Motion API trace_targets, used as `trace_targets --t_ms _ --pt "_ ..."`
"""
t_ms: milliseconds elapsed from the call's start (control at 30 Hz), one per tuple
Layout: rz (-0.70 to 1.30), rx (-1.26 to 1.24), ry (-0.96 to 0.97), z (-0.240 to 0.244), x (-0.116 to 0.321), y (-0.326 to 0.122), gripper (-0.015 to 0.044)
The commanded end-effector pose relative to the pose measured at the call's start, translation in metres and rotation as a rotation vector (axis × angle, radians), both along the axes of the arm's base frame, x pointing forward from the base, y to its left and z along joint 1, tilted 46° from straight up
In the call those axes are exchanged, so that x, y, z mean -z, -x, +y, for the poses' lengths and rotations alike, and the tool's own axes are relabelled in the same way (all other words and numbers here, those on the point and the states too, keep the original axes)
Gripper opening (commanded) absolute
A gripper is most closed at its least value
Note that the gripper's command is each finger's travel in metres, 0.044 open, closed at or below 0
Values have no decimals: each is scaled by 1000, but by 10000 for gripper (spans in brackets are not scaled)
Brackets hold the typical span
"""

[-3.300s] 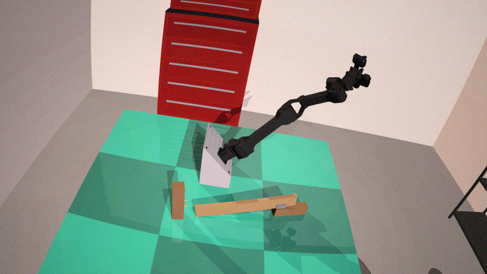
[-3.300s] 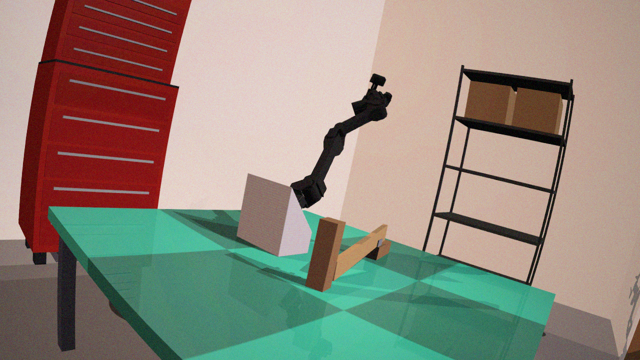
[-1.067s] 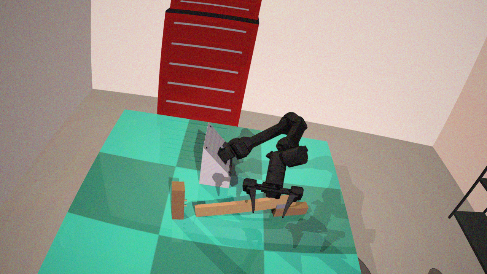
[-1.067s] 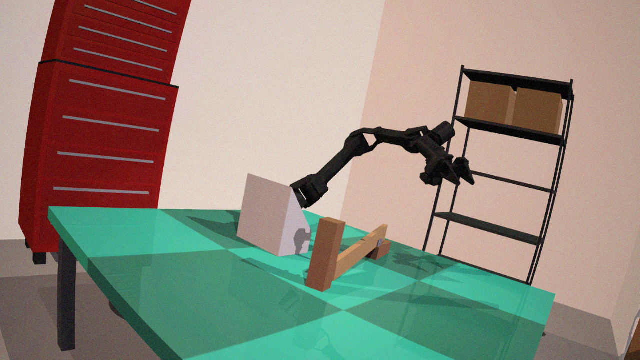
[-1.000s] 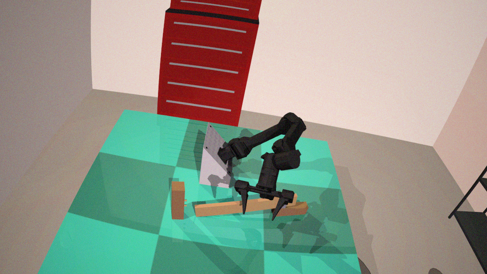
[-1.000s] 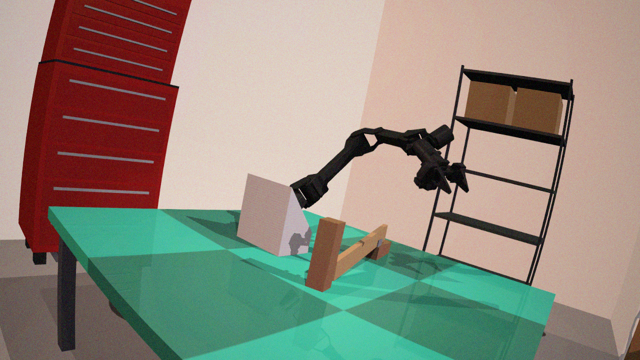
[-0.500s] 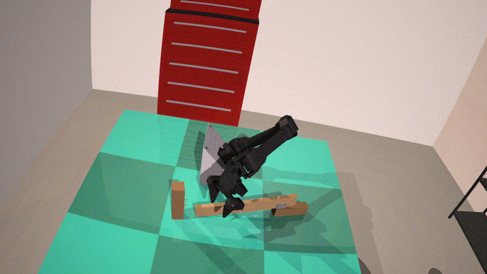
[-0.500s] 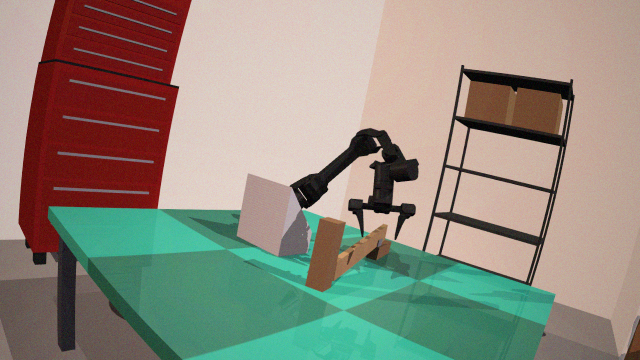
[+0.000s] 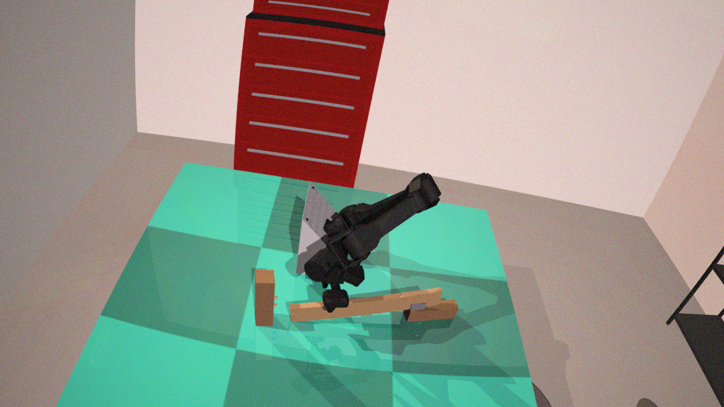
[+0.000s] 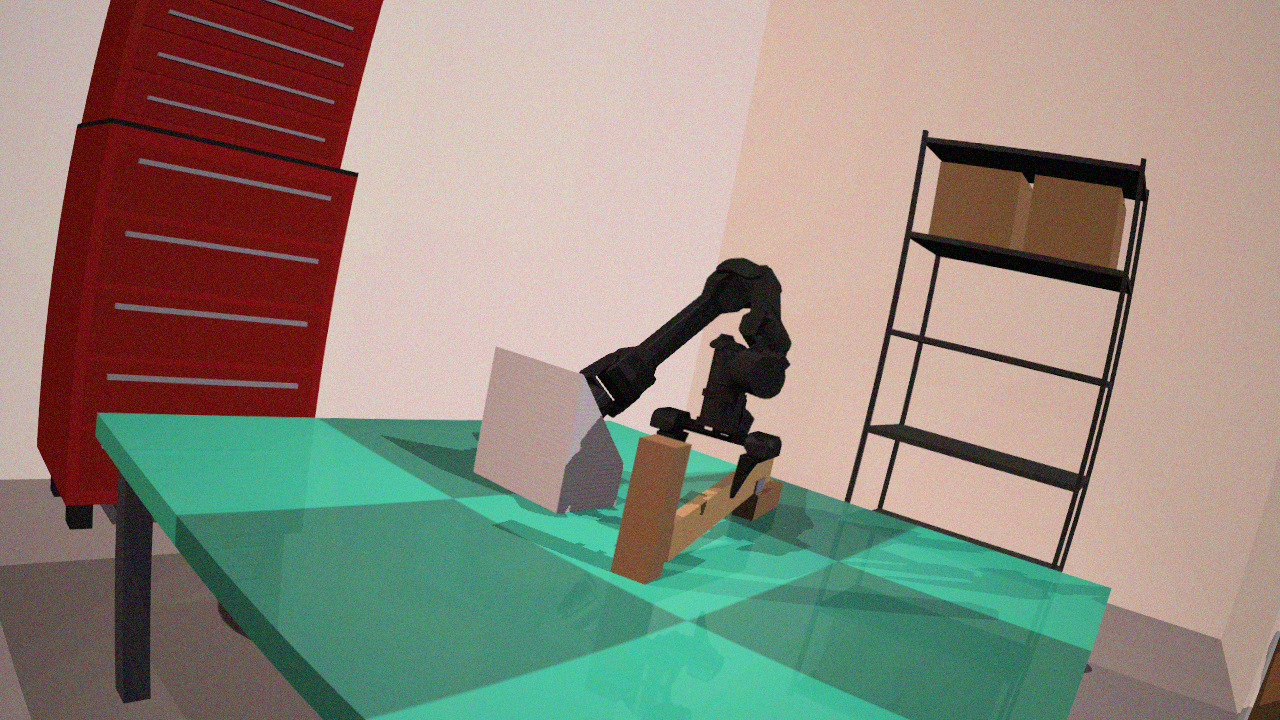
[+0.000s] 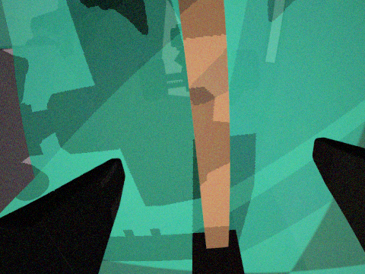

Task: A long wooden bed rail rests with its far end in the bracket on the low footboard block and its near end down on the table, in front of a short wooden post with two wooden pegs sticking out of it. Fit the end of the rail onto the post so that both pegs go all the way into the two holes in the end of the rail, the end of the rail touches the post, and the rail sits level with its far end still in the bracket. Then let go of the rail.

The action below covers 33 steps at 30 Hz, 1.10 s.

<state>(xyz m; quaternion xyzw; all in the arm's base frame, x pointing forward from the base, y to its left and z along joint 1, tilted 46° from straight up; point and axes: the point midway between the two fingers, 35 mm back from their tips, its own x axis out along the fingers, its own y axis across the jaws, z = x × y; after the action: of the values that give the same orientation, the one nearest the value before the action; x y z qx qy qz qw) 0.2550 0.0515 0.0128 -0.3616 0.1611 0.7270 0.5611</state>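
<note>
"How far along is the job looking?"

"It's only beginning. The rail [image 9: 374, 304] [image 10: 699, 528] [image 11: 211, 152] is resting its far end in the bracket [image 9: 418, 306] [image 10: 760, 486] on the block [image 9: 435, 314] [image 10: 762, 505], while its near end is sitting low, down by the bench [image 9: 192, 283] [image 10: 402, 555]. That end is facing the post [image 9: 264, 299] [image 10: 651, 510], and a gap is showing before the pegs [image 9: 276, 304]."

"And the gripper [image 9: 328, 298] [image 10: 693, 483] [image 11: 219, 158]?"

"It's hovering fingers-down over the rail, straddling it. The fingers are standing wide, gripping nothing."

"So what is remaining?"

"Everything, I'm judging: gripping, raising the near end level, sliding both holes fully onto the pegs until wood is meeting wood, keeping the far end bracketed, then releasing."

"How is the rail looking?"

"It's showing as a long, straight, pale-orange bar, narrow on top, sloping up towards the bracket. Shadows are patching its top. The holes aren't showing."
</note>
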Motion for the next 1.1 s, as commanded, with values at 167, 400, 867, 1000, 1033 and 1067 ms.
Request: trace_targets --t_ms 167,400,867,1000,1033,1067 --pt "8 4 -2 10 10 2 440" --pt "8 4 -2 18 18 3 440" --pt "7 4 -3 35 33 6 440" --pt "8 4 -4 39 38 7 440" --pt "8 4 -5 40 39 7 440" --pt "8 4 -5 41 40 7 440"
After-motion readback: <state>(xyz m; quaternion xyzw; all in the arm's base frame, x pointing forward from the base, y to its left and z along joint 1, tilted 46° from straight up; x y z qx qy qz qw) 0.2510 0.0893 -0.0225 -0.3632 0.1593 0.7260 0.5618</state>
